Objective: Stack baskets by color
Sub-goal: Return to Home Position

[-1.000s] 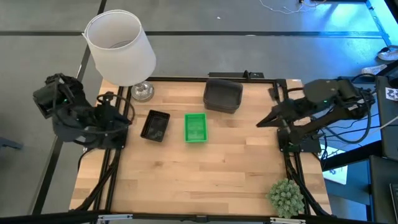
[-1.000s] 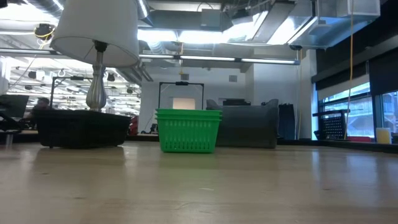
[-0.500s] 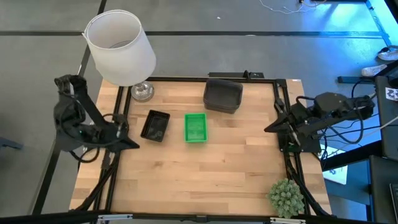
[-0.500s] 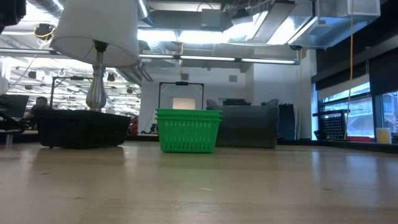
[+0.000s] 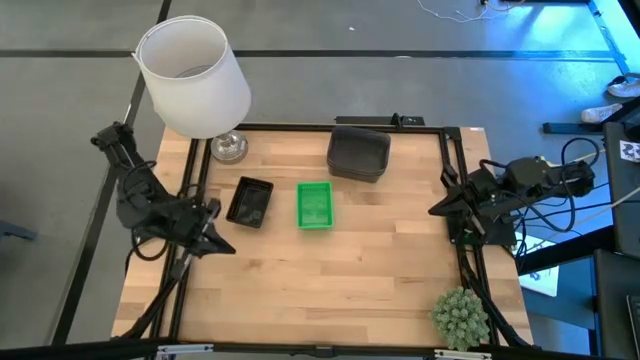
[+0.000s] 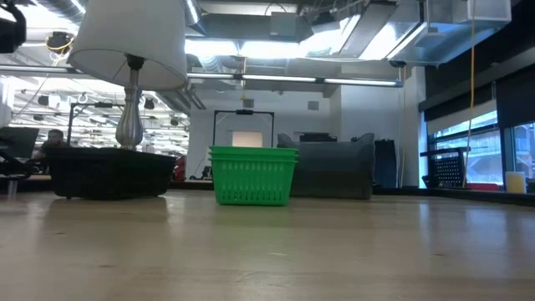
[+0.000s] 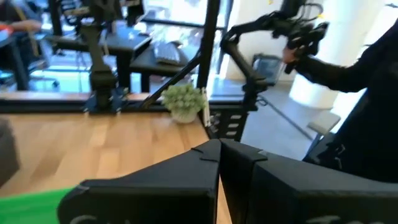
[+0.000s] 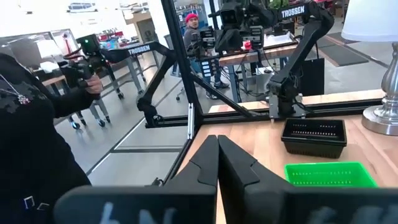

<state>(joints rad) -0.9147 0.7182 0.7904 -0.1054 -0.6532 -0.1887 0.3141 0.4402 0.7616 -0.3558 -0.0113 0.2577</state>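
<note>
Three baskets stand on their bottoms on the wooden table, in its far half: a black basket (image 5: 249, 202), a bright green basket (image 5: 314, 205) to its right, and a larger grey-brown basket (image 5: 358, 153) by the far edge. In the low view the green basket (image 6: 252, 176) stands between the black one (image 6: 113, 173) and the grey-brown one (image 6: 334, 171). My left gripper (image 5: 226, 247) is shut and level over the table's left edge, near the black basket. My right gripper (image 5: 433, 210) is shut at the right edge. Neither touches anything.
A white lamp (image 5: 195, 75) stands at the far left corner on its metal foot (image 5: 228, 148). A round green plant ball (image 5: 460, 317) sits at the near right corner. A black frame (image 5: 455, 260) runs along the table's edges. People stand beyond the table in both wrist views.
Both arms have sunk and folded in toward their bases, and both grippers have tipped to level. My left gripper has swung out over the table's left edge, toward the near side. My right gripper has drawn back toward the right edge. The baskets have not moved.
</note>
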